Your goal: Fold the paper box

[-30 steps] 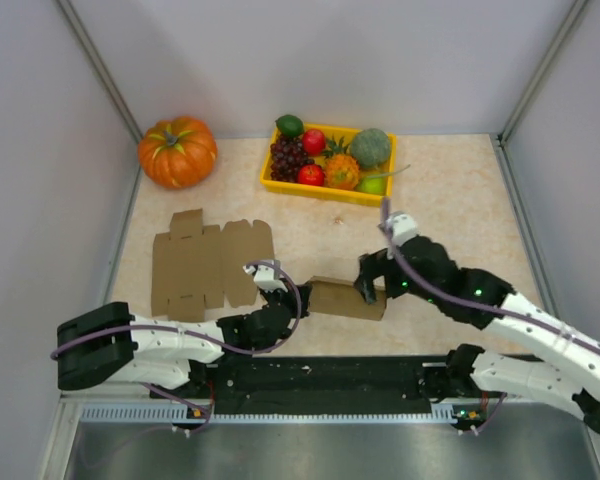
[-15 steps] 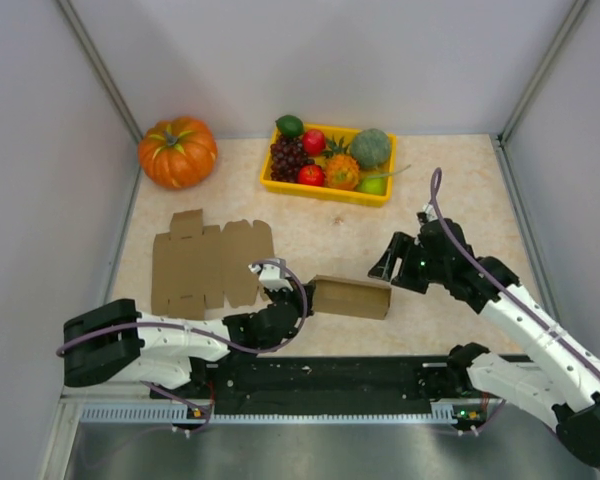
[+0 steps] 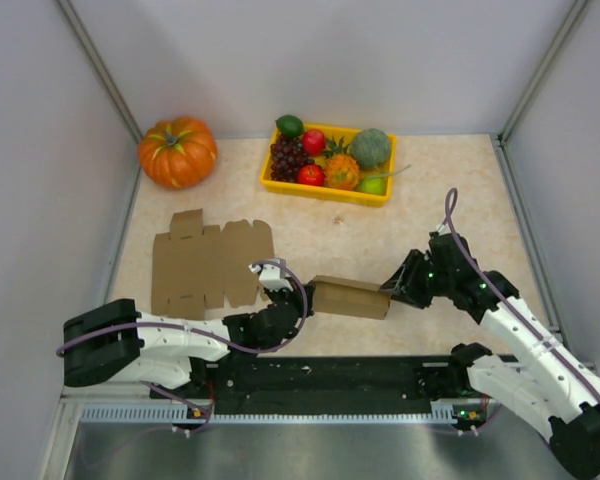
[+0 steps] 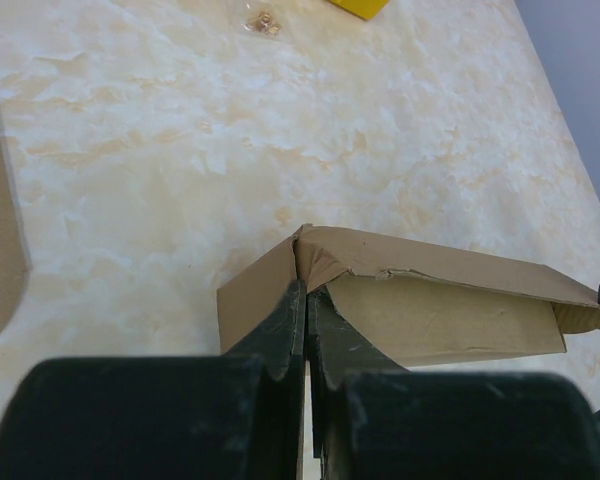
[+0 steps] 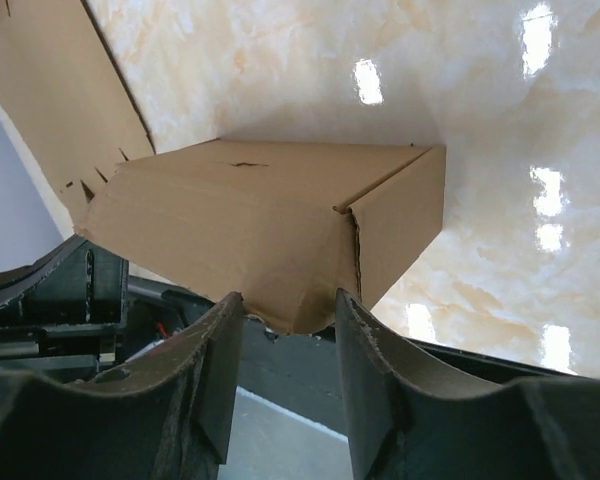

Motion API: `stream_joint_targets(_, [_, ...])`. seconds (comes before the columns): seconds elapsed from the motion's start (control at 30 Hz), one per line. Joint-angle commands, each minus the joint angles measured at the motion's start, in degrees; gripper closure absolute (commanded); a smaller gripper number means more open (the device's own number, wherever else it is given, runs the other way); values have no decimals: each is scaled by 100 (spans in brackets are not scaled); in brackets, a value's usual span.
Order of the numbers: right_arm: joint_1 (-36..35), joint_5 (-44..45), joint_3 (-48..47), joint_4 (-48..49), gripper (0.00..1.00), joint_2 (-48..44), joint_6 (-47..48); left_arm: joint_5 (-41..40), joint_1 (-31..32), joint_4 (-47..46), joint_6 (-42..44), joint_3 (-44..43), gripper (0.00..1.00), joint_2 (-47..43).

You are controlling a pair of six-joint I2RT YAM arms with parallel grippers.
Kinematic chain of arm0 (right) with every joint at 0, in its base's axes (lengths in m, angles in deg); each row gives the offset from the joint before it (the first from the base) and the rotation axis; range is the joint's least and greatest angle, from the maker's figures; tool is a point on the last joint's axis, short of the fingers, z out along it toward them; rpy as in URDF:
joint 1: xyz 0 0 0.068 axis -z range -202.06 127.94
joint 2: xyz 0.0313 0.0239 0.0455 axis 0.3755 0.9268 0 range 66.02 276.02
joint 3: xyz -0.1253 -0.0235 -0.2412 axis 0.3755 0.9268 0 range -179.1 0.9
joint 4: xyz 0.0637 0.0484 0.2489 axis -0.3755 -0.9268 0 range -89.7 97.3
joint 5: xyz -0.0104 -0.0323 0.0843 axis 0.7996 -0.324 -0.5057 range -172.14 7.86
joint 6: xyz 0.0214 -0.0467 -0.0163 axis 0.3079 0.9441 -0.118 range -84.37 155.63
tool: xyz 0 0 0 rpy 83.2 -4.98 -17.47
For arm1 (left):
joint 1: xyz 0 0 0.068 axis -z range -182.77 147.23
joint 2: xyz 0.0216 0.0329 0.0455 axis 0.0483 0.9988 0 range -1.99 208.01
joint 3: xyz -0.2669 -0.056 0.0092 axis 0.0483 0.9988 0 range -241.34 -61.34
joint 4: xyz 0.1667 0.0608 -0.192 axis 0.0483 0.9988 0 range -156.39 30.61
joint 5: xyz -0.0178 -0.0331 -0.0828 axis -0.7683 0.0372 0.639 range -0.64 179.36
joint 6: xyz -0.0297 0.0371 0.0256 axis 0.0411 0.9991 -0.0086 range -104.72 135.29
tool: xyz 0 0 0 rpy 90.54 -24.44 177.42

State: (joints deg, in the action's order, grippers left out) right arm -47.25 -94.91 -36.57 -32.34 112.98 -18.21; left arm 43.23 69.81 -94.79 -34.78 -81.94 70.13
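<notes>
Box (image 3: 350, 297), a half-formed shell of brown cardboard, lies on its side between the two grippers. The left gripper (image 4: 305, 300) is clamped tight on a wall at the end nearest it. The right gripper (image 5: 288, 310) stands with jaws apart, straddling a bent flap at the opposite end; whether its fingers touch the flap cannot be told.

The board is thin and matte. It is rumpled along the top edge beside the left pinch, and a seam gapes just above the right jaws.

The risks from here are a matter of judgement. If the right jaws close across the flap's width rather than its thickness, they may crumple it instead of folding it. A push toward the left gripper could buckle the hollow shell or twist it out of the pinch. The glossy marbled table (image 5: 460, 120) looks slick, so a freed box would likely slide.

A flat blank (image 3: 208, 264) of the same card lies beyond the left gripper.
</notes>
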Motion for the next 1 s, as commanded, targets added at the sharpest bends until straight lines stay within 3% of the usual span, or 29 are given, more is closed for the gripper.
stream_joint_targets(0.0, [49,-138,222,176,62,-90,-328,544,81,1504,67,249,100,233])
stream_joint_targets(0.1, [49,29,468,228,71,-231,-416,526,81,1513,67,258,100,224])
stream_joint_targets(0.3, [41,328,909,597,74,-556,12,517,90,1452,58,285,100,285])
stream_joint_targets(0.43, [58,196,111,169,58,-723,1188,456,99,1495,76,276,100,224])
stream_joint_targets(0.5, [49,284,-575,-122,41,-759,1490,429,108,1496,67,285,100,215])
stream_joint_targets(0.6, [23,206,-1261,-238,34,-322,1728,412,116,1443,49,311,100,250])
stream_joint_targets(0.77, [-607,-805,-1174,1552,43,751,605,385,125,1443,-12,294,100,356])
stream_joint_targets(0.87, [-1083,-332,-1490,1942,44,1499,419,368,143,1522,-56,267,100,364])
stream_joint_targets(0.97, [-1190,-656,-1298,2706,47,1956,111,350,152,1548,-48,250,100,347])
